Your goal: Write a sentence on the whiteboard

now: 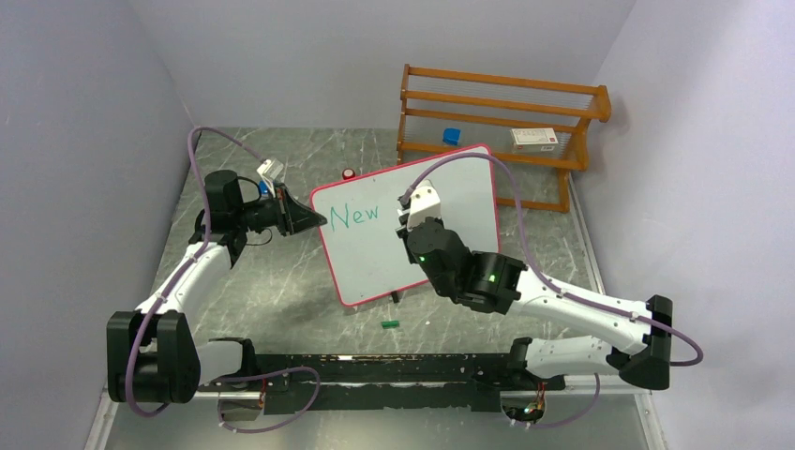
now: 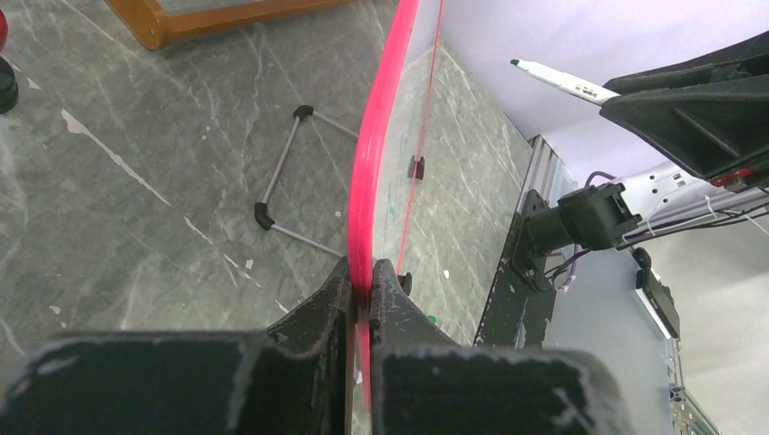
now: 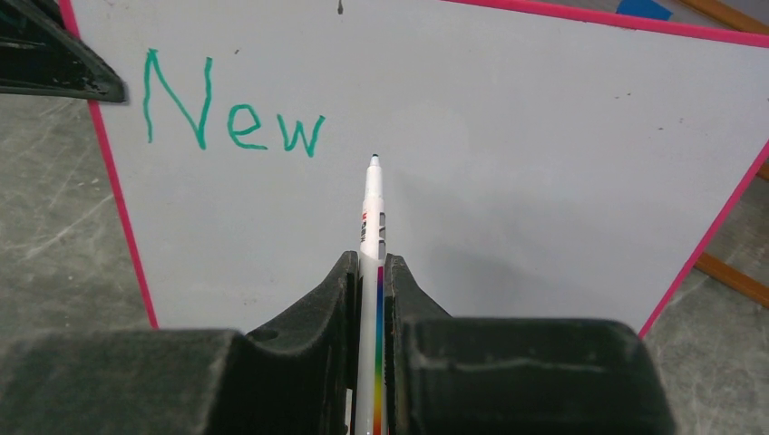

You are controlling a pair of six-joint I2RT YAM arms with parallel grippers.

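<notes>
At centre frame, the stiff, likely light whiteboard (image 1: 370,267) is best held at its rim, where the left end effector (image 2: 361,281) clamps it; the right end effector (image 3: 372,265) pinches the marker (image 3: 372,199).

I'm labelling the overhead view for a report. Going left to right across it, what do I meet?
left gripper clamped on the whiteboard edge → the sentence, just "New" → right gripper holding the marker → small blue thing on the wooden rack → white box on the same rack.
</notes>
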